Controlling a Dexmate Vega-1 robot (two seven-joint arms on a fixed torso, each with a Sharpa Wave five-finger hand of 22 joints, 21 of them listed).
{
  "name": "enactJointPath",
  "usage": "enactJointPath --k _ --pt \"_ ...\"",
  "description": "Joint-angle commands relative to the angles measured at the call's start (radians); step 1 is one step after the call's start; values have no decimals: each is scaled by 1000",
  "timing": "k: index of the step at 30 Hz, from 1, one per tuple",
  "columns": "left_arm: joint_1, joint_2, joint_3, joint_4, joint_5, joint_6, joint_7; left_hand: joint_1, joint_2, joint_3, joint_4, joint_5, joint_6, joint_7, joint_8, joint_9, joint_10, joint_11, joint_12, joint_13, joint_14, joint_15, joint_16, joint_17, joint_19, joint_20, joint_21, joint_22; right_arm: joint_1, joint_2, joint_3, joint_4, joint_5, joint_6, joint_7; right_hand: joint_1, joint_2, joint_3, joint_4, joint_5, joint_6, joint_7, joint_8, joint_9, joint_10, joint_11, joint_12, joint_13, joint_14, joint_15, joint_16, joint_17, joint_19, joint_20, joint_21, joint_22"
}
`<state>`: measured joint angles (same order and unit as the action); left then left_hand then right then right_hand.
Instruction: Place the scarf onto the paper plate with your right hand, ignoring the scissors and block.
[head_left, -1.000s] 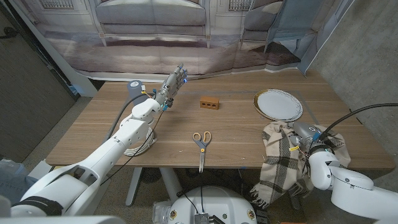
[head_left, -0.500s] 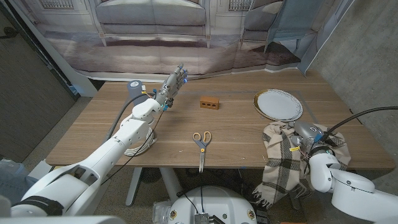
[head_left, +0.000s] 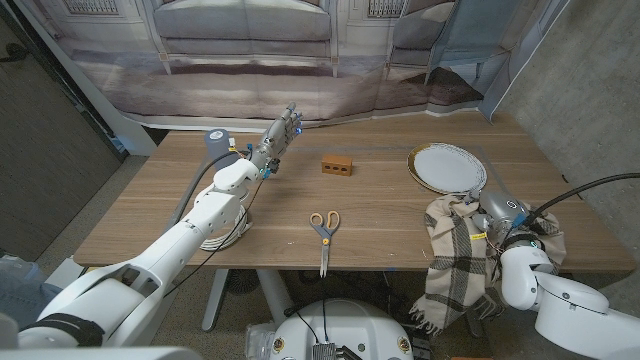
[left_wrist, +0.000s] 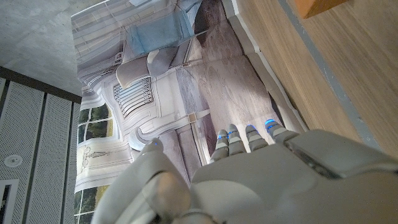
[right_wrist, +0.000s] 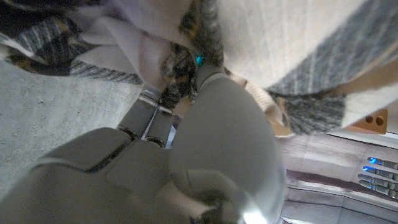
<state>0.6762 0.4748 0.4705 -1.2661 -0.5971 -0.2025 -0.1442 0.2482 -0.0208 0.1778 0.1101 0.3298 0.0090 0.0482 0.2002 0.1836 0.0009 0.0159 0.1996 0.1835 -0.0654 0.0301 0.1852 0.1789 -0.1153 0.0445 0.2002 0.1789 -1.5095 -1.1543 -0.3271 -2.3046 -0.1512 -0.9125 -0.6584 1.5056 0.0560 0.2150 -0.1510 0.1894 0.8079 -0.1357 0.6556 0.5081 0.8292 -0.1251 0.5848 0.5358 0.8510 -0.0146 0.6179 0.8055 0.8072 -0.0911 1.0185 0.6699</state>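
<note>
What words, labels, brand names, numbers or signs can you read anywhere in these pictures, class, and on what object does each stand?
None can be read: the scarf, paper plate, scissors, block and both hands, left hand and right hand, show no legible text.

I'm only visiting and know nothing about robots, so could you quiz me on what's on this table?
1. True or false: the scarf already lies on the plate.
2. Which robot hand is in the scarf? A) left B) right
3. Fill in: the scissors lie between the block and the table's near ____.

Key: 1 false, it hangs over the table's near edge, short of the plate. 2 B, its fingers are buried in the cloth. 3 edge.
</note>
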Motion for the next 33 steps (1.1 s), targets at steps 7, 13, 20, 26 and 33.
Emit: enactJointPath --k 7,13,20,26,33 --pt "-4 2 0 0 0 -3 -6 3 10 -5 1 5 12 4 -2 3 4 -3 4 6 3 4 4 5 -4 2 3 4 -77 28 104 -62 -29 -34 -6 53 68 2 6 10 11 6 8 5 21 -7 10 32 105 -210 6 14 -1 -140 14 3" --pt "-12 -2 2 12 1 -3 -11 4 11 -6 1 5 11 3 -2 3 4 -1 4 6 3 3 4 5 -4 4 3 4 -95 46 130 -77 -43 -46 -5 52 69 3 6 10 9 2 10 9 20 -9 10 39 107 -210 5 17 -2 -140 18 4" --pt "-23 -12 3 40 -4 -11 -26 5 12 -7 1 5 12 4 -2 3 5 -2 4 6 2 3 4 5 -5 4 3 4 -118 62 158 -103 -71 -69 -8 52 72 5 7 11 10 4 12 9 31 -21 15 53 114 -208 6 25 -3 -141 24 4" --pt "-25 -13 0 45 -5 -20 -29 5 12 -8 1 5 11 3 -2 3 3 -3 4 6 3 4 4 5 -5 4 3 4 -136 58 186 -131 -99 -86 5 50 75 8 8 11 5 4 14 14 31 -20 15 64 114 -207 0 26 -7 -140 27 3" --pt "-25 -8 -2 44 -4 -16 -28 6 13 -9 1 5 12 5 -2 3 5 -3 4 6 2 4 4 5 -5 4 3 4 -142 62 208 -156 -124 -95 26 51 78 12 7 11 -1 8 13 15 22 -18 13 75 115 -205 -5 28 -12 -141 27 1"
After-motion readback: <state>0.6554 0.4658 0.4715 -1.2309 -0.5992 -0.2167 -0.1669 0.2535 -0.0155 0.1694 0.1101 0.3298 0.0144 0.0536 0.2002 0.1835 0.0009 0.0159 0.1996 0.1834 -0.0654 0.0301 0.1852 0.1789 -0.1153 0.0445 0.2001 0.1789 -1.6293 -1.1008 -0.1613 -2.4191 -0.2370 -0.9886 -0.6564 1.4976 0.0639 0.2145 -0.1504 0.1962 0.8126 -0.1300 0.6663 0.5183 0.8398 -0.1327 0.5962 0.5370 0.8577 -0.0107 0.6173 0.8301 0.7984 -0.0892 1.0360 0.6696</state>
